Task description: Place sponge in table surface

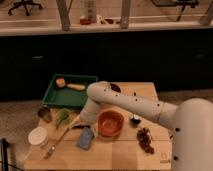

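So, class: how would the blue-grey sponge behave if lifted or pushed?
Resting on the table surface right by the gripper, the sponge looks soft, so it probably flexes when lifted. Thin, so likely light. Being flat, it should slide, not roll.

The white arm's (125, 102) gripper (82, 126) hangs just above a blue-grey flat sponge (85, 138), against the pale tan plank table surface (120, 156) and beside an orange round bowl (110, 123).

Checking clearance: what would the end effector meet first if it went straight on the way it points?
Probably the sponge, right below the end effector, left of the orange bowl; the table surface lies under it. Depth is unclear.
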`<state>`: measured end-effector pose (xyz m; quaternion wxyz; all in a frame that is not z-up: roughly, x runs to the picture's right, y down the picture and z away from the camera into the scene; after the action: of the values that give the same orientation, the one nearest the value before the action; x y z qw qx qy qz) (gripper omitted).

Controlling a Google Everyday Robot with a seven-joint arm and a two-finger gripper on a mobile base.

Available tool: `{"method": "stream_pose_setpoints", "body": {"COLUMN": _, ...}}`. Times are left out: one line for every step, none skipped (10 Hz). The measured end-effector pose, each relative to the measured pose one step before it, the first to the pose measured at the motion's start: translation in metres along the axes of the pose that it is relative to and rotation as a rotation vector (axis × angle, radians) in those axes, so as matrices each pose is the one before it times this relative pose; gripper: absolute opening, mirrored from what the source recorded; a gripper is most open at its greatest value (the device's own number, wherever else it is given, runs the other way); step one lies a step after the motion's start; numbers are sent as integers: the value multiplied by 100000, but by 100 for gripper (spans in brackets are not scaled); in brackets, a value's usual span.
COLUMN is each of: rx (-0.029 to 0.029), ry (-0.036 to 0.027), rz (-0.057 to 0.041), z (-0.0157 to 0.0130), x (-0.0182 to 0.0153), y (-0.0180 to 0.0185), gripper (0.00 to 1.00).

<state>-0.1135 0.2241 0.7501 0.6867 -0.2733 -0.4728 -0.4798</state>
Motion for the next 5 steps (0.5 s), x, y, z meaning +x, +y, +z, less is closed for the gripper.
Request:
{"method": "stream_pose_setpoints", "body": {"rx": -60, "ry": -60, "rz": 465, "z": -108, "x": 29, "y": 77, "gripper": 80}}
{"method": "stream_pose_setpoints", "body": {"rx": -121, "ry": 62, "rz": 223, "z": -61, "x": 23, "y": 39, "gripper": 80}}
{"method": "stream_pose_setpoints", "body": {"rx": -120, "ry": -49, "rz": 212, "z": -33, "x": -14, "y": 10, "gripper": 80}}
{"method": "stream_pose_setpoints", "body": {"rx": -105, "ry": -4, "rz": 171, "z": -68, "x": -36, "y": 6, "gripper": 80}}
{"method": "stream_pose_setpoints", "body": {"rx": -124, "ry": -2, "rz": 116, "z": -103, "x": -29, "y": 6, "gripper": 80}}
